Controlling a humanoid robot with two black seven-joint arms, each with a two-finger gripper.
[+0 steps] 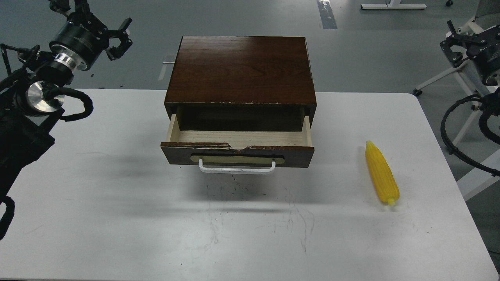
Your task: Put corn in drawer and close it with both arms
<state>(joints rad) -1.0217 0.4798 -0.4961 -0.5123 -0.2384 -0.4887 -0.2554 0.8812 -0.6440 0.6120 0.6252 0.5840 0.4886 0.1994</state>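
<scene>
The yellow corn [382, 174] lies on the white table at the right, its pointed tip away from me. The drawer [238, 138] of the dark brown cabinet [241, 70] stands pulled out, pale wood inside with nothing in it, white handle [236, 168] on its front. My left gripper [122, 37] hangs high at the far left, beside the cabinet's back corner, fingers spread and holding nothing. My right gripper [453, 41] is raised off the table's right edge, dark and small, well above and behind the corn.
The white table [117, 203] carries only the cabinet and the corn. Grey floor lies beyond, with a white stand [441, 80] behind my right arm. Looped black cables hang from both arms at the view's sides.
</scene>
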